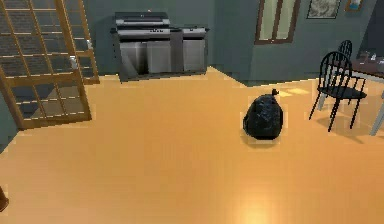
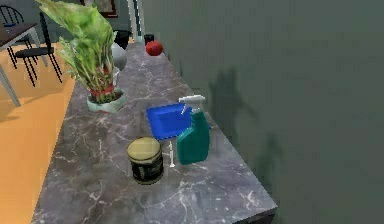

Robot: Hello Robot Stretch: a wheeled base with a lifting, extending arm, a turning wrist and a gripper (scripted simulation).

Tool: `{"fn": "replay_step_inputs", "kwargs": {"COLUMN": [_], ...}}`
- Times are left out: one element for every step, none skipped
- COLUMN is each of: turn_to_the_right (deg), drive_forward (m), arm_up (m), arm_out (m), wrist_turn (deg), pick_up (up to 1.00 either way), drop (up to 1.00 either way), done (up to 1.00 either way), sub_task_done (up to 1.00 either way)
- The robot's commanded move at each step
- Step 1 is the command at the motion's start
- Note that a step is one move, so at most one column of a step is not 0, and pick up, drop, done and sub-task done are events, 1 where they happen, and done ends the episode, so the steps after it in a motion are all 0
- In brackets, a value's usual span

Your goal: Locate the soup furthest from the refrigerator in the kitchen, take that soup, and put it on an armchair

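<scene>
Fwd view, L to R: wood lattice door [image 1: 40,60] at 9 o'clock; steel grill unit [image 1: 160,45] at 12, against dk wall; black trash bag [image 1: 264,115] on orange floor [image 1: 150,160], approx 3 o'clock; black chair [image 1: 340,85] at 2, just beside table [image 1: 372,66] at R edge. Arm side view, L to R: leafy plant [image 2: 85,45] in pale pot [image 2: 105,100] at 10 o'clock on grey marble counter [image 2: 85,185]; soup can [image 2: 146,160], upright, dk label, cream lid, near centre at 6; blue box-like item [image 2: 168,120] and teal spray bottle [image 2: 192,135] just beside it, toward 2; red round item [image 2: 154,47] at 12, far end of counter. State of gripper fingers: cannot tell.
</scene>
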Motion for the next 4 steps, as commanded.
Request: {"fn": "replay_step_inputs", "kwargs": {"turn_to_the_right": [0.0,0.0,0.0,0.0], "drive_forward": [0.00,0.00,0.00,0.00], "arm_up": [0.38,0.00,0.00,0.00], "arm_out": [0.00,0.12,0.00,0.00], "wrist_turn": [0.0,0.0,45.0,45.0], "pick_up": [0.00,0.00,0.00,0.00], "drop": [0.00,0.00,0.00,0.00], "done": [0.00,0.00,0.00,0.00], "sub_task_done": [0.00,0.00,0.00,0.00]}}
